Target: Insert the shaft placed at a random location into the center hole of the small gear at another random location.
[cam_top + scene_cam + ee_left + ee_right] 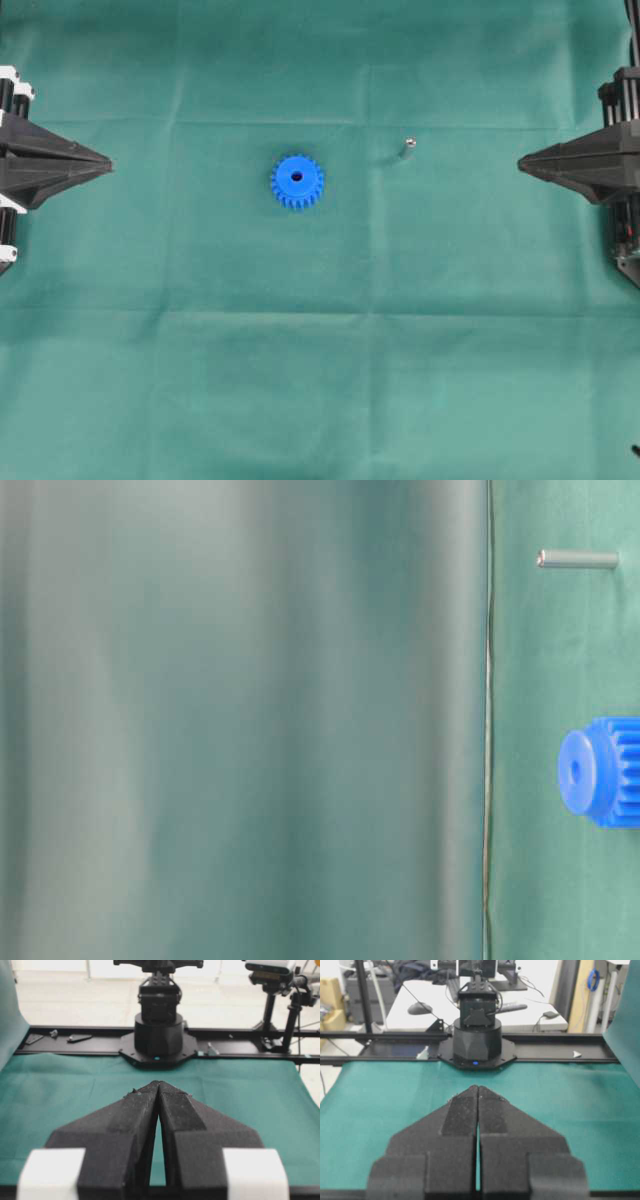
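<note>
Overhead view: your small gear [297, 182] sits just left of frame centre on green cloth [320, 380], center hole [297, 177] facing up. Shaft [408, 148] lies right of gear, slightly higher, well apart from it. Left gripper [108, 165] at left edge, right gripper [520, 163] at right edge; both pinched to a point, empty.

Table-level view: gear lower right, shaft upper right.

Left wrist view: your jaws meet at tips, nothing between.

Right wrist view: jaws pressed together, nothing held.
</note>
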`<action>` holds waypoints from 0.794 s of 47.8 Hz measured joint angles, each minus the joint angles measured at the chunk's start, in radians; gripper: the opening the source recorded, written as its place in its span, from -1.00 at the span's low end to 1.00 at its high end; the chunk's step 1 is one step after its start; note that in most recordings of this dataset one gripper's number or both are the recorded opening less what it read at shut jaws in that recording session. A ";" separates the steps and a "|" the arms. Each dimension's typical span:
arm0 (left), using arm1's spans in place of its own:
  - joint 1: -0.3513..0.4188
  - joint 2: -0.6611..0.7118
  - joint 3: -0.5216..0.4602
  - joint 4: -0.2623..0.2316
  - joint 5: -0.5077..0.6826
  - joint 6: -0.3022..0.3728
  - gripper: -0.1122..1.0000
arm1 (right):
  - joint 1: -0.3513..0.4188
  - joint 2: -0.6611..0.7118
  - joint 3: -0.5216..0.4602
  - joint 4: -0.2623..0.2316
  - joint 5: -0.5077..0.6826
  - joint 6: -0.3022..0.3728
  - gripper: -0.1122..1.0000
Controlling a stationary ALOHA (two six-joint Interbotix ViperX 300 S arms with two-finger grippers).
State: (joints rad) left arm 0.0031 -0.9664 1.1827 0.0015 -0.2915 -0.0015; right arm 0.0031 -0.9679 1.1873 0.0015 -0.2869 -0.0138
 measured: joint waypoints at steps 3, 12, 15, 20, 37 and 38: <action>0.000 0.000 -0.005 0.003 0.029 -0.005 -0.79 | -0.008 0.000 -0.002 0.000 0.000 0.000 -0.78; -0.002 0.000 -0.017 0.009 0.074 -0.008 -0.79 | -0.061 0.020 -0.021 -0.002 0.015 0.000 -0.78; -0.002 0.000 -0.017 0.009 0.075 -0.009 -0.79 | -0.086 0.044 -0.021 -0.002 0.018 0.000 -0.78; 0.000 0.000 -0.017 0.009 0.080 -0.009 -0.79 | -0.127 0.098 -0.021 -0.002 0.015 0.000 -0.76; 0.000 0.000 -0.017 0.011 0.080 -0.009 -0.79 | -0.216 0.416 -0.011 -0.002 -0.064 0.000 0.80; 0.000 0.000 -0.017 0.009 0.080 -0.009 -0.79 | -0.219 0.440 -0.011 -0.002 -0.081 0.000 0.83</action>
State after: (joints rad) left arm 0.0031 -0.9664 1.1658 0.0107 -0.2117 -0.0107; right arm -0.2163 -0.5277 1.1766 0.0000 -0.3682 -0.0138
